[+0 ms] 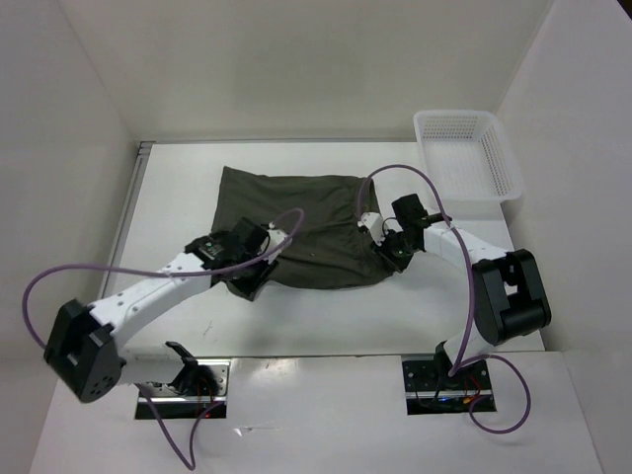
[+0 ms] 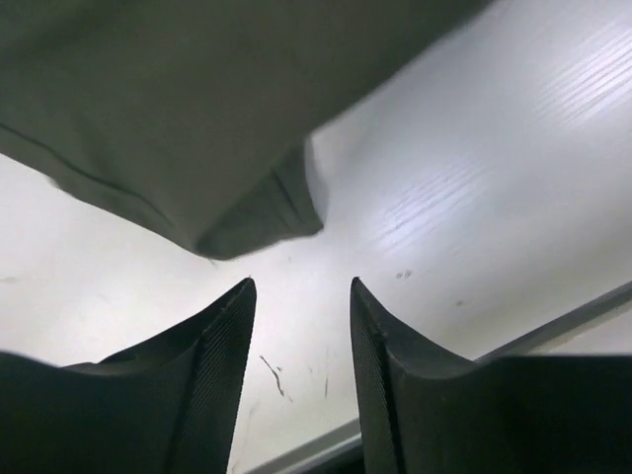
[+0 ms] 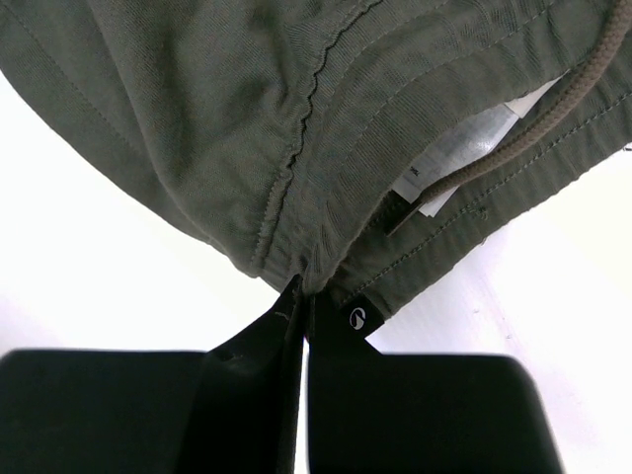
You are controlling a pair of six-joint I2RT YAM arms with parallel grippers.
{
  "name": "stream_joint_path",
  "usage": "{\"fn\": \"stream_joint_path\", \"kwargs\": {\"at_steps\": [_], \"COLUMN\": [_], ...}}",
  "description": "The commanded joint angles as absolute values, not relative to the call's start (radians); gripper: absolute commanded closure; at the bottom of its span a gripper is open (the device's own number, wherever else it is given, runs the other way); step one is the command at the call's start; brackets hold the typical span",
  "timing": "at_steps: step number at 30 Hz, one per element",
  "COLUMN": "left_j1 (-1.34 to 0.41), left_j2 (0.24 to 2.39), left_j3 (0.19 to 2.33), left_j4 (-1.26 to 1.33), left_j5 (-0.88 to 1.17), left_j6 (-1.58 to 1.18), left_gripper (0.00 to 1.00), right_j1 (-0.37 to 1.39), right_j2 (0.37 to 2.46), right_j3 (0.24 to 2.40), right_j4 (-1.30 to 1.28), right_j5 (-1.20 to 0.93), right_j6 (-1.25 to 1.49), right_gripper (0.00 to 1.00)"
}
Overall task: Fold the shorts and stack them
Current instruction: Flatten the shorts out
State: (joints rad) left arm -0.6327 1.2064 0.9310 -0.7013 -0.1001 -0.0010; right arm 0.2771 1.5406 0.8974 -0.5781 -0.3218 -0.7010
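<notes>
Your shorts (image 1: 306, 232) lie spread on the table (image 1: 178, 197) in the middle of the top view. Their long axis runs left to right across the frame, with the waistband end at the right.

Your right claw (image 3: 304, 296) is clenched on that waistband edge. In its wrist view the drawstring (image 3: 553, 109) and white tag (image 3: 464, 148) sit up and to the right of the pinch.

Your left claw (image 2: 301, 286) is released: its fingers (image 2: 222, 346) stand apart over bare table with nothing between them. The nearest cloth corner (image 2: 257, 212) lies just ahead of them, toward the upper left of that frame, not touching. From above, this claw sits at the lower-left corner of the shorts.

I judge the next fold turns on that side. The left arm is the nearer one to the free end, and it would need to reach forward and slightly left to take the corner.

The white mesh basket (image 1: 464, 148) stands well apart at upper right.
</notes>
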Motion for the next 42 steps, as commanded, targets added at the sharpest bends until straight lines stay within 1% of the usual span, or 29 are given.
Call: {"fn": "stream_joint_path", "kwargs": {"at_steps": [1,3,9,11,15,20,21,24,25,26,27,29,30,32,33,36,37,39,42], "left_j1": [-0.634,-0.661,-0.661,-0.661,-0.661,-0.649,-0.640,-0.627,-0.627,-0.627,-0.627,-0.606,-0.592,-0.543,-0.532,-0.532,-0.532,-0.532,-0.541], "left_j2": [1.298,1.343,1.468,1.500,1.534,1.543,1.543,1.552,1.563,1.563,1.554,1.517,1.497,1.386,1.273,1.067,0.946,0.824,0.793], "left_j3": [0.873,0.858,0.857,0.857,0.847,0.821,0.821,0.763,0.752,0.752,0.740,0.739,0.748,0.739,0.727,0.675,0.664,0.626,0.586], "left_j4": [-0.704,-0.652,-0.580,-0.539,-0.479,-0.440,-0.440,-0.422,-0.422,-0.422,-0.443,-0.488,-0.549,-0.615,-0.674,-0.774,-0.800,-0.847,-0.847], "left_j5": [-0.069,-0.101,-0.108,-0.121,-0.213,-0.276,-0.276,-0.276,-0.276,-0.261,-0.249,-0.249,-0.249,-0.273,-0.282,-0.282,-0.273,-0.239,-0.221], "left_j6": [0.000,0.000,0.000,0.000,0.000,0.000,0.000,0.000,0.000,0.000,0.000,0.000,0.000,0.000,0.000,0.000,0.000,0.000,0.000], "left_gripper": [0.49,0.46,0.44,0.41,0.41,0.41,0.44,0.66,0.75,0.91,0.96,1.00,1.00,1.00,1.00,1.00,1.00,1.00,1.00], "right_j1": [0.284,0.284,0.284,0.284,0.284,0.284,0.284,0.284,0.284,0.284,0.284,0.284,0.284,0.284,0.284,0.284,0.293,0.307,0.363], "right_j2": [1.537,1.537,1.537,1.537,1.528,1.528,1.528,1.528,1.528,1.528,1.528,1.528,1.528,1.528,1.528,1.510,1.509,1.487,1.473], "right_j3": [0.937,0.937,0.937,0.937,0.937,0.937,0.937,0.937,0.937,0.937,0.937,0.946,0.956,0.956,0.956,0.956,0.956,0.956,0.916], "right_j4": [-0.575,-0.565,-0.555,-0.555,-0.555,-0.555,-0.555,-0.555,-0.555,-0.564,-0.565,-0.601,-0.617,-0.678,-0.693,-0.754,-0.768,-0.792,-0.816], "right_j5": [-0.328,-0.319,-0.319,-0.319,-0.319,-0.328,-0.328,-0.328,-0.328,-0.328,-0.328,-0.328,-0.328,-0.328,-0.315,-0.304,-0.304,-0.327,-0.305], "right_j6": [-0.716,-0.716,-0.707,-0.707,-0.707,-0.707,-0.707,-0.707,-0.707,-0.707,-0.716,-0.750,-0.770,-0.852,-0.873,-0.939,-0.949,-0.965,-0.989], "right_gripper": [1.00,1.00,1.00,1.00,1.00,1.00,1.00,1.00,1.00,1.00,1.00,1.00,1.00,1.00,1.00,1.00,1.00,1.00,1.00]}}
